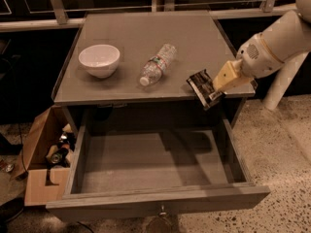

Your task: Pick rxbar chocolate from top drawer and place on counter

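Setting: a grey wooden cabinet is seen from above and in front, under dim, warm light, on a pale speckled floor (pixel 284 149).

Counter: the flat square grey counter (pixel 194 38) fills the upper middle of the frame; its front edge is chipped and its side edges are slightly raised.

Top drawer: the wide, shallow grey top drawer (pixel 160 201) is pulled fully out toward the bottom of the frame. Only shadows fall on its bare floor, and a small pull is seen at the centre of its scuffed front.

Gripper: the two-finger gripper (pixel 215 87), with tan fingers (pixel 228 76), is at the right of the frame, on the end of a white rounded arm (pixel 277 40) that enters from the upper right corner. The claw is closed narrowly on the bar.

Rxbar chocolate: the small flat rxbar chocolate (pixel 201 86) in a black wrapper with pale print is held tilted in the claw, lifted off any surface. It appears at the front right corner of the counter, overlapping the front edge, and above the right rear part of the open drawer.

Bowl: a round white bowl (pixel 99 59) stands upright on the left side of the counter.

Bottle: a clear plastic water bottle (pixel 158 64) lies on its side near the middle of the counter, white cap toward the front edge, between the bowl and the held bar and touching neither.

Box: an open brown cardboard box (pixel 39 183) sits on the floor at the lower left, beside the cabinet, with a few small containers inside.
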Available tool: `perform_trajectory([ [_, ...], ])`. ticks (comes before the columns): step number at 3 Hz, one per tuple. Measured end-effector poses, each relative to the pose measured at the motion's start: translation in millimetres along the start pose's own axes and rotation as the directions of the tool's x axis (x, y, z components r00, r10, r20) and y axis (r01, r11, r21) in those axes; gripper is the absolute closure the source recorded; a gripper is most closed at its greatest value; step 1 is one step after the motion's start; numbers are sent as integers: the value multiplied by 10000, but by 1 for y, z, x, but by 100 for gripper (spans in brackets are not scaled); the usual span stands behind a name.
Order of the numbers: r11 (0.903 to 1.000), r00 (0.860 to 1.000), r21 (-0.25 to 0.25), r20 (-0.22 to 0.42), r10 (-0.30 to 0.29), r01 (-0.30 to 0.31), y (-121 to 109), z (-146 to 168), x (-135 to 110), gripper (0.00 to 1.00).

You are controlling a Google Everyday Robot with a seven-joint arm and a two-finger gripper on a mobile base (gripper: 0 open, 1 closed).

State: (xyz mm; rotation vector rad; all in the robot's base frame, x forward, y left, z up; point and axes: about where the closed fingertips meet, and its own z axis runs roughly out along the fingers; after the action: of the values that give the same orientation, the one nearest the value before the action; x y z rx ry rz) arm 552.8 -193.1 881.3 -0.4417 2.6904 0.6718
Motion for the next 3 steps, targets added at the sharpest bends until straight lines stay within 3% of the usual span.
perform_trajectory([
  [1, 9993, 9965, 385, 831, -25, -7, -20, -20, -63, 100],
  [2, 9991, 9957, 424, 923, -51, 12, -21, -23, -68, 100],
  [3, 9988, 9964, 476, 838, 94, -134, -38, -19, -81, 100],
])
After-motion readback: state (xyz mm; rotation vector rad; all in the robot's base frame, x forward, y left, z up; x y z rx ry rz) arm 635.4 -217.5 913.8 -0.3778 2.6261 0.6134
